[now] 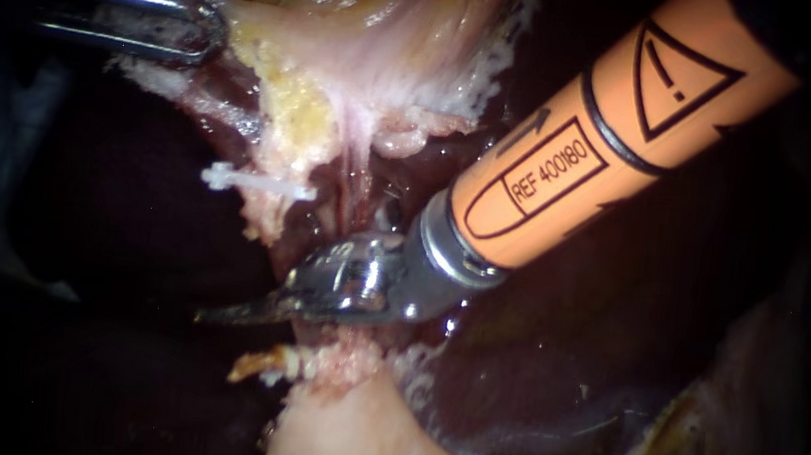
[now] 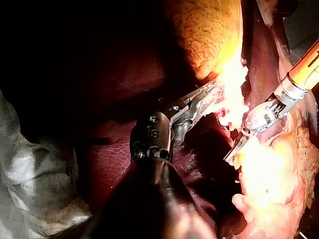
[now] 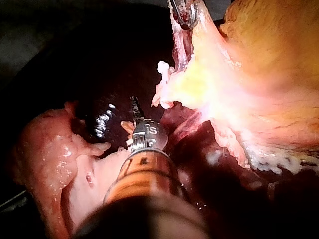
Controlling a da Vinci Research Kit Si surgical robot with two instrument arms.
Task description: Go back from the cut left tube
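My left instrument (image 1: 207,28) enters at the upper left, its jaws shut on the edge of the pale yellow gallbladder (image 1: 362,62) and holding it up. Below that, a white clip (image 1: 254,183) crosses the upper stump of the cut left tube (image 1: 266,218). The frayed lower stump (image 1: 311,363) sits on pale tissue beneath. My right instrument (image 1: 215,315), on an orange shaft from the upper right, has curved blades lying together. They point left through the gap between the two stumps and hold nothing. The left wrist view shows the same blades (image 2: 232,154) shut beside the bright tissue.
Dark red liver (image 1: 611,380) lies behind and to the right of the blades. A pale lump of tissue (image 1: 352,448) fills the lower middle. Another thin strand (image 1: 356,167) hangs from the gallbladder just right of the clip.
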